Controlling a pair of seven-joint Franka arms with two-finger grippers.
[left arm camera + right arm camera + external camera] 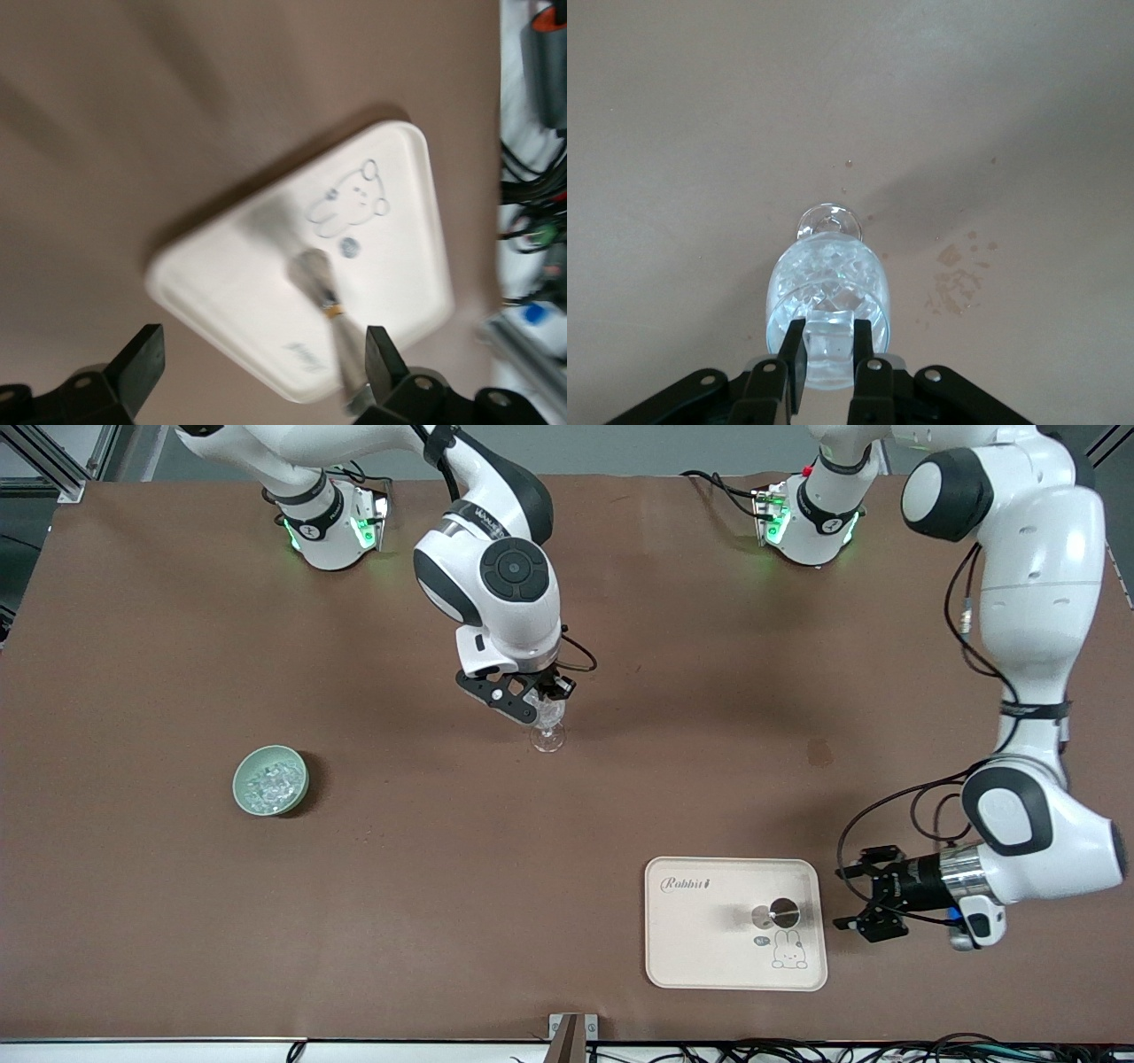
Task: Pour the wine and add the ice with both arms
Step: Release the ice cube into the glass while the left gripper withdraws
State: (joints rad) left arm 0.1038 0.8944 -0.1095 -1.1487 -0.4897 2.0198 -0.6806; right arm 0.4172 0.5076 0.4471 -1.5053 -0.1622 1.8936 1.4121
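My right gripper point(542, 710) is shut on a clear ice cube point(831, 329) and holds it just over the mouth of a cut-crystal stemmed glass point(548, 736), which stands mid-table and also shows in the right wrist view point(826, 274). More ice point(268, 782) lies heaped in a pale green bowl point(297, 766) toward the right arm's end. My left gripper point(858, 897) is open and empty, above the table beside a cream tray point(709, 948). A small silvery vessel point(781, 911) with an orange band stands on the tray. In the left wrist view it point(321, 282) is blurred.
A dark stain point(819, 752) marks the brown table between the glass and the left arm. Cables and a metal bracket point(571, 1036) lie along the table edge nearest the camera. The tray point(266, 310) has a rabbit print point(788, 950).
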